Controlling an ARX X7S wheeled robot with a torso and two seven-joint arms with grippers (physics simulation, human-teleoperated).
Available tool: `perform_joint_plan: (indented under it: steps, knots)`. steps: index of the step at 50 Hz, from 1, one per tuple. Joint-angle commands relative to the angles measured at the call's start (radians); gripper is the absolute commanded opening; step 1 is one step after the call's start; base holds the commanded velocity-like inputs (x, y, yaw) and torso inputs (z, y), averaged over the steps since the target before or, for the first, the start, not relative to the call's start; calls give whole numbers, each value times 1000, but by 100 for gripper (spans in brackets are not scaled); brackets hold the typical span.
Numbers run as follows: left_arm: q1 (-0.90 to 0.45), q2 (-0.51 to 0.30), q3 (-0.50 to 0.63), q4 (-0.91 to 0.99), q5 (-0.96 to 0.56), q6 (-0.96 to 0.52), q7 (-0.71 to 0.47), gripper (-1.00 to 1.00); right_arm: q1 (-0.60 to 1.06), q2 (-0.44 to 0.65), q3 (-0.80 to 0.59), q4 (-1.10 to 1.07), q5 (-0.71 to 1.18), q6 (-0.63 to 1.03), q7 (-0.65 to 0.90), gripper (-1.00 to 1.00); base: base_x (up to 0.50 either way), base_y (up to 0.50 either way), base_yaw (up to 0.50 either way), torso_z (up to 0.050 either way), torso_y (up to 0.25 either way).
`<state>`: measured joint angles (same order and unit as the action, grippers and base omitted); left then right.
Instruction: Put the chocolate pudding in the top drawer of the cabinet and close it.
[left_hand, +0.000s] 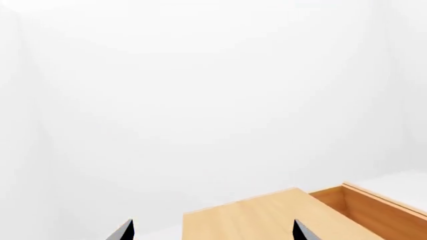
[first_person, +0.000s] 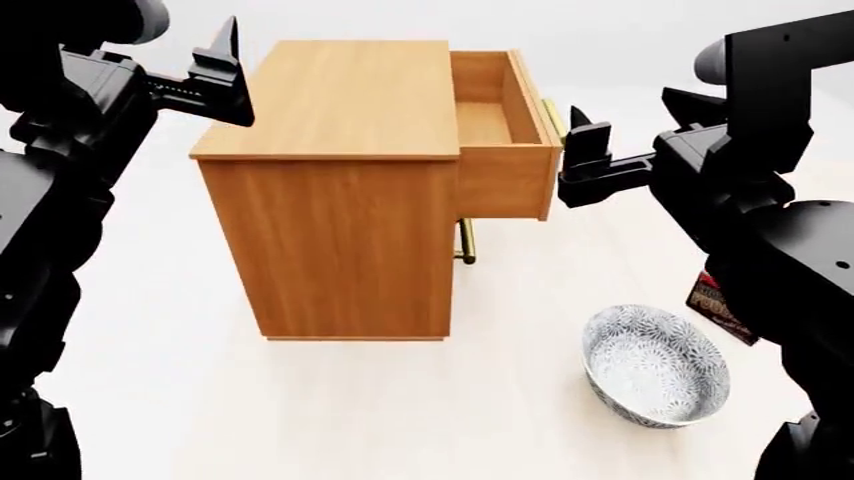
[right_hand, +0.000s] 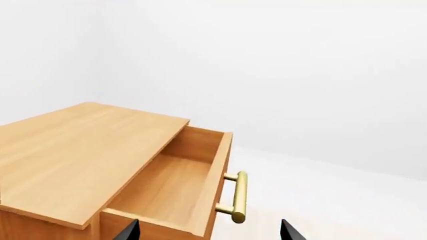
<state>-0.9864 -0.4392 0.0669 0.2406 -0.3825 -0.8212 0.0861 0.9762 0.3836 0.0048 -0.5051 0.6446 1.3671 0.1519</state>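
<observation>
The cabinet stood on a pale, cream-white floor, and everything behind it was plain white wall, bright and bare in both wrist views. Its honey-brown top caught soft light, grain running lengthwise. The top drawer was pulled well out from the cabinet's front, and what showed of its wooden bottom was bare, brass handle sticking out at its face. A second brass handle peeked out lower down on the cabinet, beneath the drawer.

The left gripper hung in the air beside the cabinet's back edge, on the side away from the drawer, its dark fingertips spread well apart and holding nothing. The right gripper hovered just off the drawer's handle, not touching it; its fingers were parted wide too, empty.

And the chocolate pudding? Down on the floor, well apart from the cabinet on its drawer side, mostly hidden behind the right arm, just beside a patterned blue-and-white bowl.
</observation>
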Motion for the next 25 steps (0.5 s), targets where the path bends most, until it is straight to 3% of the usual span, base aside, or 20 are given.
perform_joint_plan:
  steps: [1, 12, 25]
  knots:
    - [1, -6, 9, -1, 3, 13, 5, 100, -2, 7, 1, 3, 5, -5, 4, 100, 395, 59, 0, 0, 0]
    - [1, -9, 13, -2, 3, 19, 5, 100, -2, 15, 4, -2, 11, -1, 12, 100, 393, 62, 0, 0, 1]
    - [9, 4, -2, -2, 13, 44, -25, 100, 145, -32, 70, 165, 38, 104, 33, 100, 0, 0, 0, 0, 1]
